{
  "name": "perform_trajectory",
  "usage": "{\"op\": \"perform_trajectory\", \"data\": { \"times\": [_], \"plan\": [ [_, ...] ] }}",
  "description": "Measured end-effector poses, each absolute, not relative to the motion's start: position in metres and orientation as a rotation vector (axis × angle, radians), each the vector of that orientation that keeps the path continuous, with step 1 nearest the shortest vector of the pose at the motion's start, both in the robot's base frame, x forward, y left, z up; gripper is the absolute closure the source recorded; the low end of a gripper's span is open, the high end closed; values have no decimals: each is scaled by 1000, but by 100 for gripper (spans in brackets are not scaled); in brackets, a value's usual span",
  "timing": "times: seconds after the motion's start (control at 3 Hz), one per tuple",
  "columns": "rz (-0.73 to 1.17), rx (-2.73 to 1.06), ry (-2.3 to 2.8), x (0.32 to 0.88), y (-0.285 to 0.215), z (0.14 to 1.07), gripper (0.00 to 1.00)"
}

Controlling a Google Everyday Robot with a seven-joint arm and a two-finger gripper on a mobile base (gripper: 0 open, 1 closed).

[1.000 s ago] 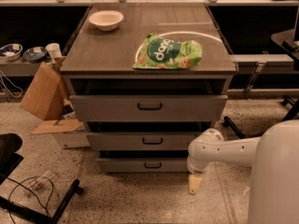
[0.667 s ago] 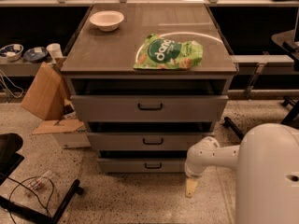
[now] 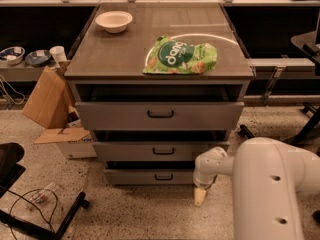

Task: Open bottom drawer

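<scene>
Fingers (image 3: 200, 194) of the gripper (image 3: 199, 201) form one narrow cream wedge, open but seen edge-on, just right of the flat grey bottom drawer (image 3: 135, 177).

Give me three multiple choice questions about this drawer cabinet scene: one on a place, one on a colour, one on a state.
1. Where is the gripper?
A. raised overhead
B. low near the floor, by the right end of the bottom drawer
C. inside a drawer
2. The snack bag is
A. green
B. red
C. blue
3. The bottom drawer's handle is
A. gripped
B. missing
C. free, untouched
Answers: B, it hangs just above the floor; A, the wrapper is green; C, the gripper sits apart from it.
</scene>
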State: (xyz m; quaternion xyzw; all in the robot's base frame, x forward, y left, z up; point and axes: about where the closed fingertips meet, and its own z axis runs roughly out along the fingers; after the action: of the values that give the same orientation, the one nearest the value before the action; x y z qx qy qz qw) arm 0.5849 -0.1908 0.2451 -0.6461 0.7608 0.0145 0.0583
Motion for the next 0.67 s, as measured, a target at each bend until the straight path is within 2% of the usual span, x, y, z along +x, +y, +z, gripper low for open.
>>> {"op": "perform_trajectory", "data": {
  "times": [0.67],
  "plan": [
    [20, -1909, 2366, 626, -188, 198, 0]
  ]
}}
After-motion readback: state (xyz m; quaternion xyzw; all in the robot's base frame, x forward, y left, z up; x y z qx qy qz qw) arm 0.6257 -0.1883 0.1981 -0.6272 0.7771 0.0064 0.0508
